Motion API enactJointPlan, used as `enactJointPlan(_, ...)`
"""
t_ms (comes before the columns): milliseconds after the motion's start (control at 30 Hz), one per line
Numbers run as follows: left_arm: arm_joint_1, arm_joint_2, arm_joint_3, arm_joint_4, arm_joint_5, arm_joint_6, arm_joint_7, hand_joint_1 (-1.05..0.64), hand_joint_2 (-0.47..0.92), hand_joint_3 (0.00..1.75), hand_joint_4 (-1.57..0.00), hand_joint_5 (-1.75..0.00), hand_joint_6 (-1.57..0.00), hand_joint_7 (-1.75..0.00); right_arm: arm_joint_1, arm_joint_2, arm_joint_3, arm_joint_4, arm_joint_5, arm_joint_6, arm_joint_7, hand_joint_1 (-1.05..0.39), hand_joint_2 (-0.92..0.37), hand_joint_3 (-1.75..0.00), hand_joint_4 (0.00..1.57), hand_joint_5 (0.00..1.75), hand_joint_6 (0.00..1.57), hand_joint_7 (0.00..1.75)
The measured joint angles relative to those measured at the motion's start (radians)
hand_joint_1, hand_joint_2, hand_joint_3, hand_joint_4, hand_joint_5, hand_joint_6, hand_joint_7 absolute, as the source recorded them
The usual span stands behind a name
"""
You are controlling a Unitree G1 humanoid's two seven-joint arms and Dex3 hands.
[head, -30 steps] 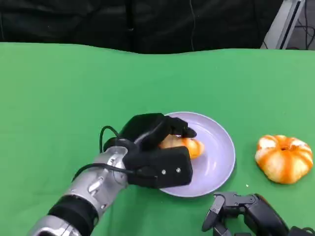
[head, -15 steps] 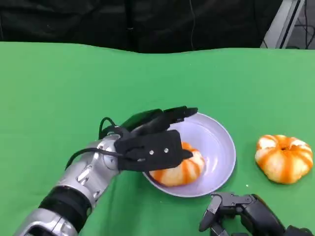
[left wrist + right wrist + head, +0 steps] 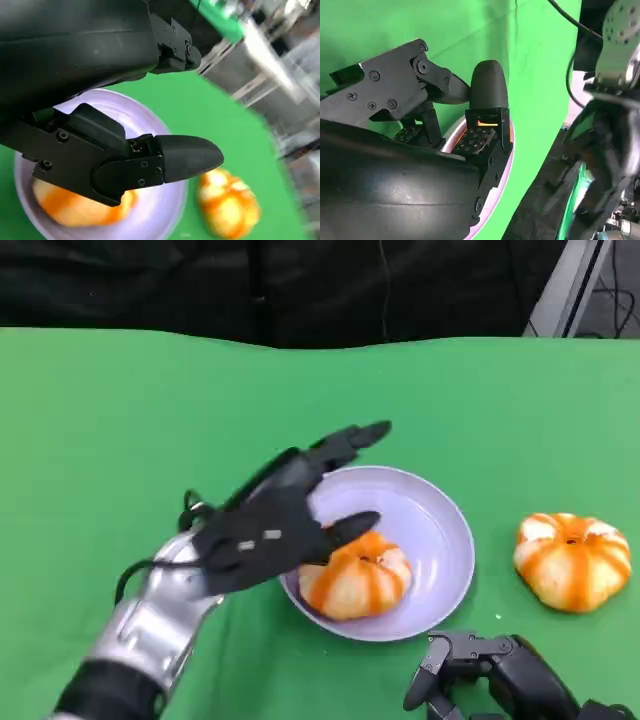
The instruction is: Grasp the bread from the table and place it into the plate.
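1. Head view: the left hand (image 3: 270, 530) hangs over the left edge of the plate (image 3: 440, 515), its fingers spread wide and holding nothing, and it covers that part of the rim.
2. A bread roll (image 3: 357, 577) with orange stripes lies inside the plate, in its near left part; the hand's thumb crosses just above it, and I cannot tell whether the two touch.
3. A second bread roll (image 3: 572, 560) sits on the green table (image 3: 120, 410), to the right of the plate and apart from it.
4. The right hand (image 3: 490, 680) is cut off at the lower edge, near the plate's front rim; whether its fingers are spread or curled is hard to make out.
5. Left wrist view: the black fingers (image 3: 185, 157) hide much of the plate (image 3: 165, 210); both rolls look blurred.
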Motion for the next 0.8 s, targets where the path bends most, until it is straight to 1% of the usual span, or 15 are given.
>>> enactJointPlan(133,0.081,-0.016,0.046,-0.074,-0.089,-0.006,-0.010,-0.82,0.92,0.69,-0.20,-0.01,-0.18,-0.01,-0.001,0.000,0.000,0.000,0.000,-0.002,0.000,-0.09,-0.67,-0.90,0.80,1.47,0.86,1.12)
enactJointPlan(200,0.114,-0.028,0.061,-0.112,-0.122,-0.015,-0.014,-0.81,0.92,0.69,-0.23,-0.03,-0.18,-0.01,-0.002,0.000,-0.001,0.000,0.000,-0.003,0.000,-0.10,-0.67,-0.90,0.80,1.47,0.86,1.12)
enactJointPlan(333,0.173,-0.049,0.070,-0.154,-0.155,-0.051,-0.018,-0.81,0.92,0.67,-0.25,-0.02,-0.20,-0.01,-0.002,-0.001,-0.002,0.000,0.000,-0.002,-0.001,-0.10,-0.68,-0.90,0.81,1.48,0.87,1.12)
enactJointPlan(433,0.216,-0.069,0.082,-0.189,-0.228,-0.049,-0.047,-0.81,0.92,0.65,-0.25,-0.02,-0.22,-0.02,-0.001,-0.002,-0.002,-0.001,0.000,0.004,0.000,-0.10,-0.68,-0.90,0.80,1.49,0.87,1.12)
enactJointPlan(500,0.260,-0.083,0.091,-0.243,-0.286,-0.043,-0.076,-0.81,0.92,0.65,-0.26,-0.02,-0.23,-0.02,-0.001,-0.003,-0.003,-0.001,-0.001,0.004,-0.001,-0.09,-0.68,-0.90,0.80,1.49,0.86,1.12)
enactJointPlan(600,0.298,-0.089,0.096,-0.285,-0.316,-0.032,-0.092,-0.78,0.92,0.64,-0.29,-0.03,-0.25,-0.02,-0.001,-0.003,-0.002,-0.001,-0.001,0.004,-0.001,-0.10,-0.67,-0.90,0.79,1.48,0.86,1.12)
enactJointPlan(700,0.365,-0.108,0.103,-0.335,-0.345,-0.059,-0.092,-0.66,0.92,0.60,-0.36,-0.05,-0.29,-0.03,0.000,-0.003,-0.002,0.001,-0.001,-0.002,0.000,-0.10,-0.67,-0.91,0.79,1.48,0.86,1.12)
enactJointPlan(733,0.387,-0.118,0.105,-0.344,-0.346,-0.076,-0.091,-0.57,0.92,0.55,-0.39,-0.05,-0.31,-0.03,0.000,-0.003,-0.002,0.002,-0.001,-0.003,0.000,-0.10,-0.67,-0.91,0.79,1.47,0.86,1.11)
enactJointPlan(800,0.423,-0.135,0.107,-0.352,-0.345,-0.104,-0.085,-0.50,0.92,0.48,-0.42,-0.05,-0.33,-0.02,-0.001,-0.003,-0.002,0.002,-0.001,-0.003,0.000,-0.10,-0.67,-0.90,0.79,1.47,0.87,1.11)
